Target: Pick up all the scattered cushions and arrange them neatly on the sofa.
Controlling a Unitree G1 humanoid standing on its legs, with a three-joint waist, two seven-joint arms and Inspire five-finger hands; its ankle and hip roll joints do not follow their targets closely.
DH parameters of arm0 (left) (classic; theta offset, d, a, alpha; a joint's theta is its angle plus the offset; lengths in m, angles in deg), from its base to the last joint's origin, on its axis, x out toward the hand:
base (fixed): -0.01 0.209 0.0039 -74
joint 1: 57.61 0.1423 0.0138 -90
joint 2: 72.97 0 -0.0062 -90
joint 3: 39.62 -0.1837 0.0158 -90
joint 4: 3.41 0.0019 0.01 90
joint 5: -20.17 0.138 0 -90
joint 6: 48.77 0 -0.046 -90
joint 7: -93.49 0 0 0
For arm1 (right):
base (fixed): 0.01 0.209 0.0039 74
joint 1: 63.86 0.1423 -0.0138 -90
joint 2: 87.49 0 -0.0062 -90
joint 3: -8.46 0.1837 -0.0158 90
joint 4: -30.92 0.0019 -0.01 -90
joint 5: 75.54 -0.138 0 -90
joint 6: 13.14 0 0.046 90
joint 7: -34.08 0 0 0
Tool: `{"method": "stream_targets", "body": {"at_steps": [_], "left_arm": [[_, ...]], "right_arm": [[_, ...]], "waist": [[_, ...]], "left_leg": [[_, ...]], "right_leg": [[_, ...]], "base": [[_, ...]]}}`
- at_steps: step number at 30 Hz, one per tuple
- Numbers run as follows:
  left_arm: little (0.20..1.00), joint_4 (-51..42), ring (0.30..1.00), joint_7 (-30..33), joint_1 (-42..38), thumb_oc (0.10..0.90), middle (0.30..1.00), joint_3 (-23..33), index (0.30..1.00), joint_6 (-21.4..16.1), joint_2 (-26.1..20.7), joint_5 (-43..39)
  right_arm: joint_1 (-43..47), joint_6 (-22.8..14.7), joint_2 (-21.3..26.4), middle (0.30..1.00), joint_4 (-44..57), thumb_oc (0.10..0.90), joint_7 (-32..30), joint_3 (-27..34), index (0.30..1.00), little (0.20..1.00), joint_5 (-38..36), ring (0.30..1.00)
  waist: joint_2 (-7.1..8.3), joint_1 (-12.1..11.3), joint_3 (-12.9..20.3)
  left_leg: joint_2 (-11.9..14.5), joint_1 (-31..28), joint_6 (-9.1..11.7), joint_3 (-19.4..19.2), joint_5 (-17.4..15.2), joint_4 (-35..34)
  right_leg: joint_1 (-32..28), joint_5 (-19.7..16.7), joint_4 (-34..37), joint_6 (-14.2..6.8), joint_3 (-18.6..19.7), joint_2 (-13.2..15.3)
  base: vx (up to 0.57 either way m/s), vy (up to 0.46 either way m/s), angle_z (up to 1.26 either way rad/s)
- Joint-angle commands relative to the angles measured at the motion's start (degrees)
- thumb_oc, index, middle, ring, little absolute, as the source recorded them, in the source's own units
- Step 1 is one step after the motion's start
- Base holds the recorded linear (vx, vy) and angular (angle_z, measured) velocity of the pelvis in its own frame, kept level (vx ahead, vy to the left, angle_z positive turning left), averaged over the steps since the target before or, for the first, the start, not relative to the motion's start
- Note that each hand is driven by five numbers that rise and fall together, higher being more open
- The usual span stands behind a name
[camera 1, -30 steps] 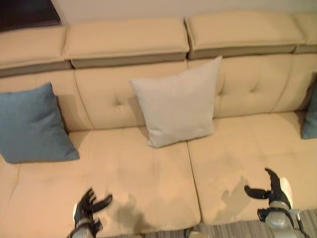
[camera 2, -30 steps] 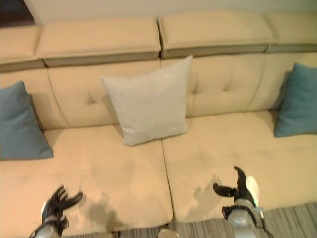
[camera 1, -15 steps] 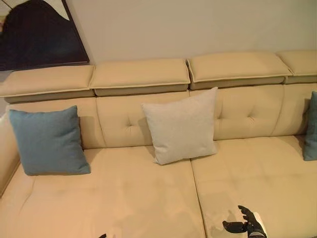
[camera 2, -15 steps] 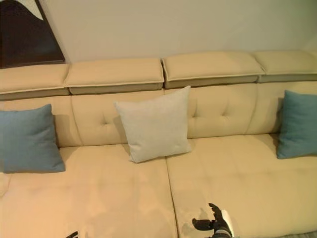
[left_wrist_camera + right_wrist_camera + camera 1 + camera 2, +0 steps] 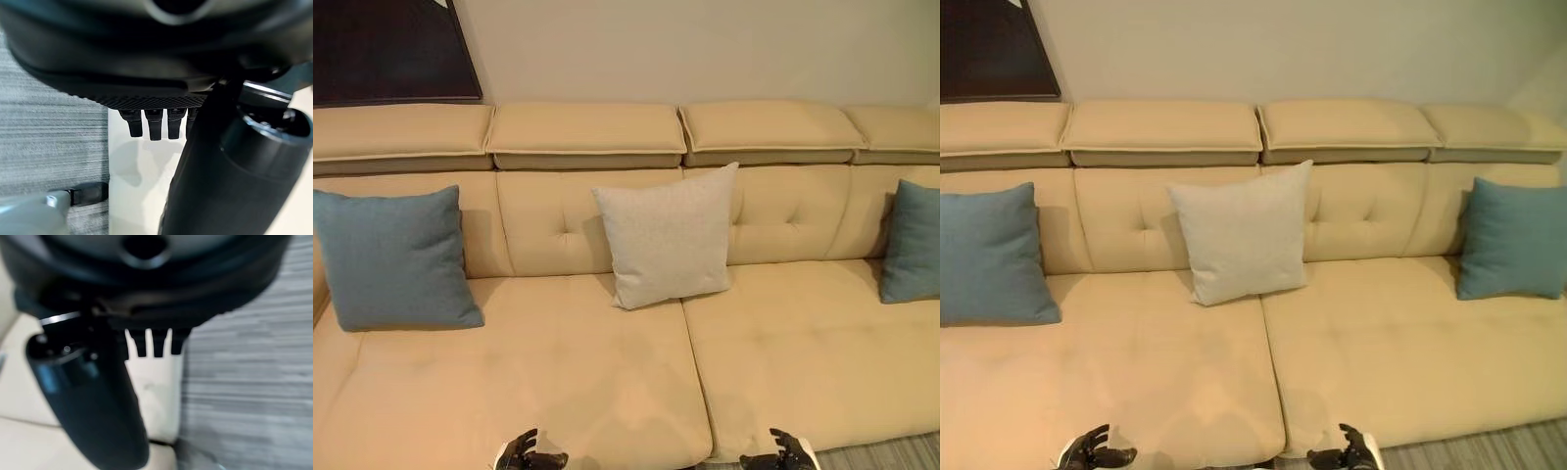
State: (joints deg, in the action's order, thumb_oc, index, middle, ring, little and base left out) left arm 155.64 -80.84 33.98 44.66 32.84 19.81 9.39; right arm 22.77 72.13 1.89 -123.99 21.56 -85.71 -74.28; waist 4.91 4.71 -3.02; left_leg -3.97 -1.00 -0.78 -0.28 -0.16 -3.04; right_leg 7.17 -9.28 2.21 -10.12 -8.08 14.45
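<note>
Left hand (image 5: 521,455) and right hand (image 5: 785,455) low before sofa (image 5: 607,372), fingers relaxed, spread, empty

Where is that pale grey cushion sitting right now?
The grey cushion leans upright against the sofa backrest near its middle, between two blue cushions.

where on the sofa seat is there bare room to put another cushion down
Two wide bare stretches of the sofa seat: one between the left blue cushion and the grey cushion, one between the grey cushion and the right blue cushion. The whole front of the seat is bare. Nowhere is crowded.
</note>
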Motion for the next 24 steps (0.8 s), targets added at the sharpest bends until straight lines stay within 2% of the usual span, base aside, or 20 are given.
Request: {"method": "stream_targets", "body": {"at_steps": [1, 2, 3, 7, 8, 9, 11, 12, 13, 17, 20, 21, 23, 24], "left_arm": [[0.900, -1.2, 0.900, 1.2, -0.9, 0.800, 0.900, 1.9, 0.900, -1.7, -1.0, 2.3], [0.900, -1.0, 0.900, 1.4, -0.9, 0.800, 0.900, 1.8, 0.900, -1.7, -1.2, 2.6], [0.900, -0.9, 0.900, 1.5, -1.2, 0.800, 0.900, 1.5, 0.900, -1.6, -1.5, 2.8], [0.900, -0.9, 0.900, 1.7, -1.3, 0.800, 0.900, 1.4, 0.900, -0.9, -2.4, 3.4], [0.900, -0.3, 0.900, 1.6, -1.2, 0.800, 0.900, 1.9, 0.900, -0.5, -2.8, 3.7], [0.900, -0.3, 0.900, 1.6, -1.3, 0.800, 0.900, 1.9, 0.900, -0.5, -2.8, 3.7], [0.900, 0.5, 0.900, 1.4, -1.3, 0.800, 0.900, 2.4, 0.900, -0.1, -3.1, 4.0], [0.900, 1.2, 0.900, 1.7, -0.9, 0.800, 0.900, 2.9, 0.900, 0.1, -2.9, 3.7], [0.900, 1.1, 0.900, 1.7, -0.8, 0.800, 0.900, 2.9, 0.900, 0.1, -2.9, 3.7], [0.900, 1.1, 0.900, 2.1, -0.5, 0.800, 0.900, 2.7, 0.900, 0.0, -1.9, 2.2], [0.900, 0.8, 0.900, 1.9, -1.7, 0.800, 0.900, 1.4, 0.900, -0.1, -1.2, 1.8], [0.900, -0.1, 0.900, 1.8, -2.7, 0.800, 0.900, -0.1, 0.900, -0.2, -0.8, 1.9], [0.900, -0.1, 0.900, 1.4, -3.2, 0.800, 0.900, -1.1, 0.900, 0.0, -0.3, 2.6], [0.900, -0.2, 0.900, 1.2, -3.1, 0.800, 0.900, -1.2, 0.900, 0.1, 0.0, 2.4]], "right_arm": [[6.1, -1.2, 3.0, 0.900, 2.2, 0.800, -1.0, -1.1, 0.900, 0.900, 0.4, 0.900], [6.4, -0.9, 2.7, 0.900, 2.1, 0.800, -0.9, -1.3, 0.900, 0.900, 0.5, 0.900], [6.8, -0.8, 2.4, 0.900, 1.9, 0.800, -0.8, -1.7, 0.900, 0.900, 0.5, 0.900], [6.9, -0.8, 2.1, 0.900, 0.5, 0.800, -0.4, -2.2, 0.900, 0.900, -0.2, 0.900], [6.9, -0.7, 1.9, 0.900, -0.7, 0.800, -0.1, -2.1, 0.900, 0.900, -0.7, 0.900], [6.9, -0.7, 1.9, 0.900, -0.7, 0.800, -0.1, -2.1, 0.900, 0.900, -0.7, 0.900], [6.9, -0.7, 1.6, 0.900, -1.6, 0.800, 0.3, -2.2, 0.900, 0.900, -0.7, 0.900], [7.0, -0.5, 1.0, 0.900, -1.9, 0.800, 0.4, -2.2, 0.900, 0.900, -0.9, 0.900], [7.0, -0.5, 1.0, 0.900, -1.9, 0.800, 0.4, -2.2, 0.900, 0.900, -0.9, 0.900], [7.0, -0.5, 0.8, 0.900, -2.3, 0.800, 0.5, -2.3, 0.900, 0.900, -2.2, 0.900], [6.9, -0.6, 0.9, 0.900, -2.8, 0.800, 0.4, -1.6, 0.900, 0.900, -3.8, 0.900], [7.1, -0.3, 1.1, 0.900, -4.0, 0.800, 0.3, -1.4, 0.900, 0.900, -4.6, 0.900], [6.9, -0.5, 1.4, 0.900, -4.7, 0.800, 0.3, -1.0, 0.900, 0.900, -5.1, 0.900], [6.6, -0.5, 1.4, 0.900, -5.1, 0.800, 0.4, -0.4, 0.900, 0.900, -5.6, 0.900]], "waist": [[-1.27, -1.9, -1.6], [-1.20, -1.9, -2.1], [-1.36, -2.0, -2.8], [-2.48, -3.5, -3.2], [-2.93, -4.1, -2.5], [-2.89, -4.1, -2.3], [-2.87, -5.0, -1.0], [-1.45, -6.7, 0.6], [-1.44, -6.7, 0.6], [-1.01, -6.1, 1.0], [-0.78, -5.4, -0.1], [-0.60, -5.0, -1.0], [-0.30, -4.5, -1.2], [0.16, -3.9, -1.3]], "left_leg": [[0.3, -2.6, 0.4, 1.1, -8.3, 2.2], [0.2, -2.4, 0.2, 0.9, -7.8, 2.1], [0.4, -1.6, -0.2, 0.7, -7.1, 2.2], [0.9, -0.2, -1.2, 0.3, -4.5, 1.2], [1.3, 0.3, -1.5, 0.2, -3.4, 0.2], [1.3, 0.5, -1.5, 0.2, -3.3, 0.2], [1.4, 1.6, -1.4, -0.6, -2.7, 0.2], [1.0, 2.9, -0.8, -2.2, -2.4, 0.6], [1.0, 2.9, -0.8, -2.2, -2.4, 0.6], [1.4, 3.3, -0.2, -2.2, -2.3, 1.3], [1.3, 5.9, 0.6, -1.9, -2.0, 4.1], [1.1, 8.1, 1.3, -1.8, -2.2, 7.4], [0.6, 8.1, 1.3, -1.6, -4.6, 10.7], [1.1, 6.9, 1.0, -2.0, -7.7, 13.9]], "right_leg": [[5.8, -2.8, 1.9, -1.1, -0.4, -7.2], [6.9, -3.7, 0.7, -1.6, -0.4, -6.8], [7.4, -2.7, -1.1, -1.6, -0.7, -6.6], [5.1, 3.8, -10.4, 1.0, -0.9, -7.0], [3.4, 7.0, -14.4, 1.9, -0.4, -7.9], [3.6, 6.9, -14.3, 1.9, -0.4, -7.9], [0.4, 8.7, -14.7, 2.0, -0.7, -8.2], [-4.9, 10.1, -8.9, 2.0, -2.2, -8.2], [-5.0, 10.0, -8.8, 2.0, -2.3, -8.2], [-5.4, 9.5, -4.0, 2.6, 1.9, -10.6], [-5.8, 8.9, -1.7, 3.1, 1.5, -11.0], [-5.4, 8.1, -1.2, 3.4, 0.9, -10.7], [-5.0, 7.1, -0.9, 3.5, 0.2, -10.0], [-4.4, 6.7, -1.3, 3.7, 0.0, -9.0]], "base": [[-0.25, 0.129, -0.39], [-0.24, 0.063, -0.39], [-0.35, 0.087, -0.36], [-0.29, 0.086, -0.26], [-0.17, 0.044, -0.13], [-0.15, 0.020, -0.11], [-0.12, -0.073, -0.06], [-0.11, -0.127, -0.06], [-0.07, -0.154, -0.17], [-0.06, -0.114, -0.11], [-0.13, -0.063, 0.14], [-0.25, -0.020, 0.60], [-0.24, 0.052, 0.49], [-0.27, 0.218, 0.16]]}}
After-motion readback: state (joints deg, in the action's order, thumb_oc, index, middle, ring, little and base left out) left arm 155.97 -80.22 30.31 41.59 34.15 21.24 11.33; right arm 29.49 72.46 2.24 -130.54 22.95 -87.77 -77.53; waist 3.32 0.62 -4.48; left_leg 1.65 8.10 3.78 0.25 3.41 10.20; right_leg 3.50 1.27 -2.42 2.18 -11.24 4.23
